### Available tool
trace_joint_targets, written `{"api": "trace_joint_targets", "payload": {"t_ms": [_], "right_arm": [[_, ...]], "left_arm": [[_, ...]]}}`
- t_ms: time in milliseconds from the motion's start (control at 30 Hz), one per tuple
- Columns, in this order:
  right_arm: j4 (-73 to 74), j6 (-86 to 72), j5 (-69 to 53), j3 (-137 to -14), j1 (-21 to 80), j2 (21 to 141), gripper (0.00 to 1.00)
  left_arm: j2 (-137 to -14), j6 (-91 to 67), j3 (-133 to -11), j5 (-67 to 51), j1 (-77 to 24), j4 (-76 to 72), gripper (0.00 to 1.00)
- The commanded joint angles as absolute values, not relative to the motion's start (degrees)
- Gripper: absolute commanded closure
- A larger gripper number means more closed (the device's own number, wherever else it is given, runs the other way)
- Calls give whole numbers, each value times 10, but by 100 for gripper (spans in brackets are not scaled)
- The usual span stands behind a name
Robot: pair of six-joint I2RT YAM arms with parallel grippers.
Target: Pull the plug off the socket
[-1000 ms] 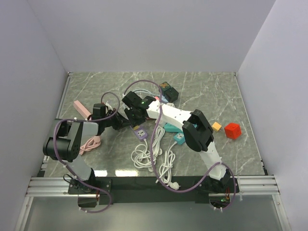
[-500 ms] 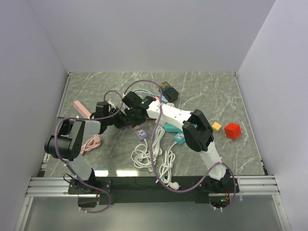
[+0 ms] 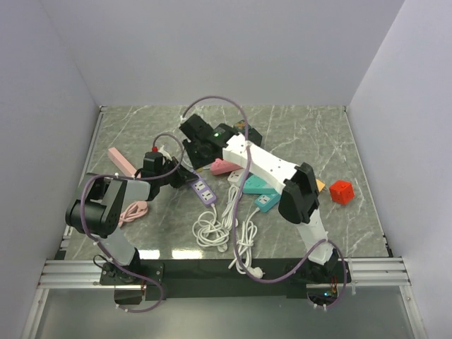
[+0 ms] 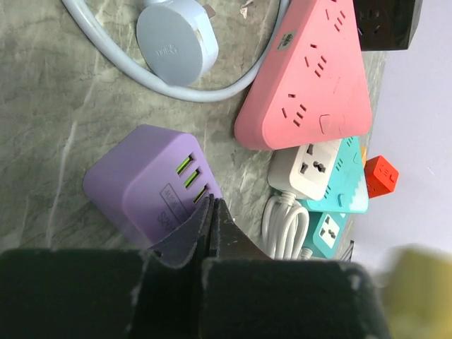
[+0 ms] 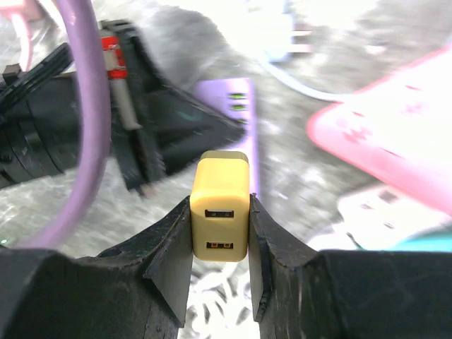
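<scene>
Your right gripper [image 5: 219,233] is clamped on one yellow plug [image 5: 219,191], which sits upright between the two fingers with two slots facing the camera. Behind the plug lies one purple socket [image 5: 245,116]. The black left gripper [image 5: 229,133] is at the socket's edge, and one pink triangular strip [image 5: 395,134] lies to the right.

From your left wrist, the fingers are pinched together on the near edge of the socket, which lies flat on the table [image 4: 42,106]. Past it you can count one white round plug [image 4: 173,32], one white adapter [image 4: 311,166], two teal strips [image 4: 347,192] and one red cube [image 4: 380,175].

From above, the right gripper stands apart from the socket, farther up the table. You also have two white cord bundles [image 3: 212,229], one orange block [image 3: 318,185] and one pink bar [image 3: 121,161].
</scene>
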State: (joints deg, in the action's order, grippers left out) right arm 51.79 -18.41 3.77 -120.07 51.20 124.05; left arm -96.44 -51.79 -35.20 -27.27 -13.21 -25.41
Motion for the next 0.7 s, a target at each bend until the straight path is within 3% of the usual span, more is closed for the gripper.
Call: {"api": "trace_joint_targets", "payload": {"t_ms": [0,133,267,400,667], "right_arm": [[579,-167,116,-1217,496,1163,100],[572,-222,206,-1055,421,1072,100],[535,-260,200,-922,306,985,100],[553,-316,278,-861,223,945,100],[539,-387,265,-810,59,999,100]], "left_arm": [[-995,-483,-301,-213,-147,-119,100],[-969,-485,-310,-218,-147,-112,100],[-929,-489,-329,-227,-147,-87,99],[-869,-477,-372,-223,-147,-37,99],[-799,-446,-447,-196,-155,64,99]]}}
